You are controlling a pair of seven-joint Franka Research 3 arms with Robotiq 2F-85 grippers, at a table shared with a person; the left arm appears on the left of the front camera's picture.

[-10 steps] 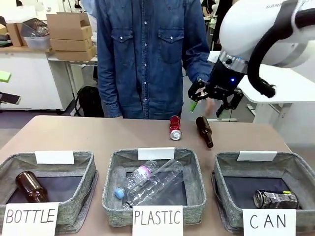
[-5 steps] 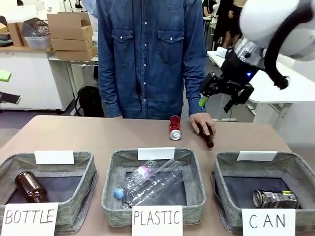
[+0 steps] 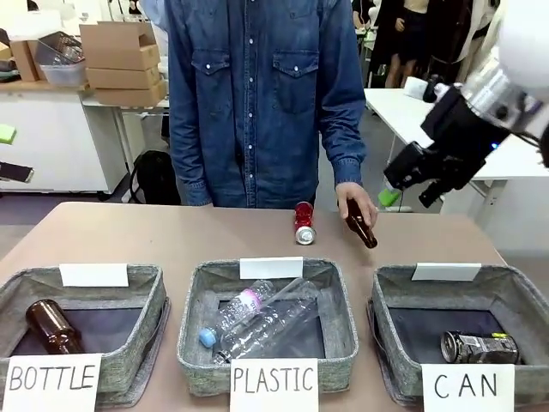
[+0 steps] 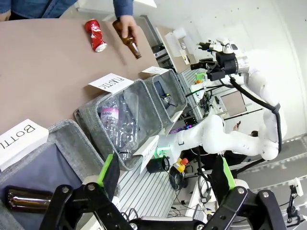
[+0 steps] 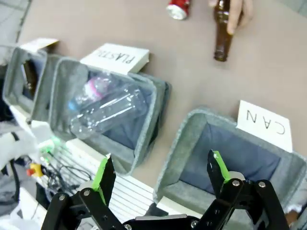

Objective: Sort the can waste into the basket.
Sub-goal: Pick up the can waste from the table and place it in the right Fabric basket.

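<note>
Right gripper (image 5: 161, 178) is hanging spread and empty, the basket (image 5: 182, 143) just beyond its fingers and the red can (image 5: 179, 8) far past them. There a hand (image 5: 238, 13) is gripping a bottle (image 5: 221, 33), probably clearing it. The silver can (image 3: 480, 348) is lying inside the basket. Left gripper (image 4: 165, 175) is gaping too.

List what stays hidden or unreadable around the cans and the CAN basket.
- Silver can, front view: lower edge hidden by the near wall of the CAN basket and its sign; print too small to read.
- Red can, front view: label too small to read.
- Brown bottle, front view: upper part covered by the person's hand.
</note>
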